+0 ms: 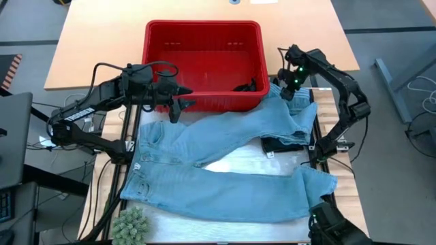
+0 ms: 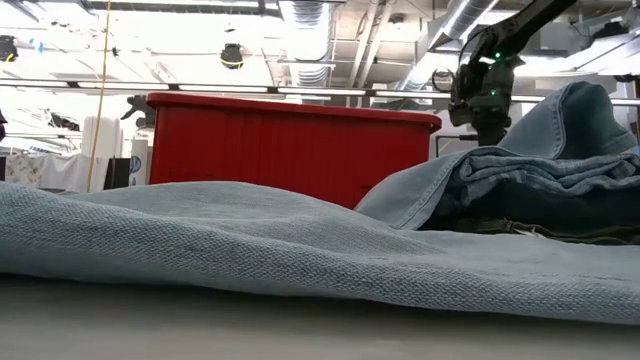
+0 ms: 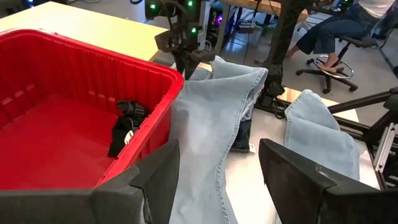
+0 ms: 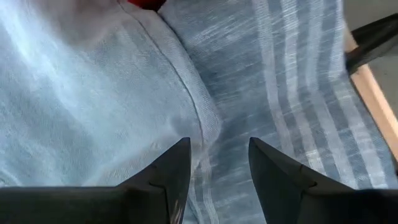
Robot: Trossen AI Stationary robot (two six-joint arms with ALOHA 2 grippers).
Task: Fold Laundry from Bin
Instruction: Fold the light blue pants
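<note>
Light blue jeans lie spread over the table, one leg end bunched beside the red bin. A grey-blue striped cloth lies under that leg end. A small dark garment rests on the bin's floor, and another dark garment peeks out under the jeans. My right gripper is open and points down, close above the jeans' hem edge and the striped cloth. My left gripper hangs open in the air by the bin's near left corner, with nothing between its fingers.
A small green plant stands at the table's near left corner. The bin fills the far middle of the table. Beyond the table's right side a person sits on a chair. Bare tabletop shows between the jeans' legs.
</note>
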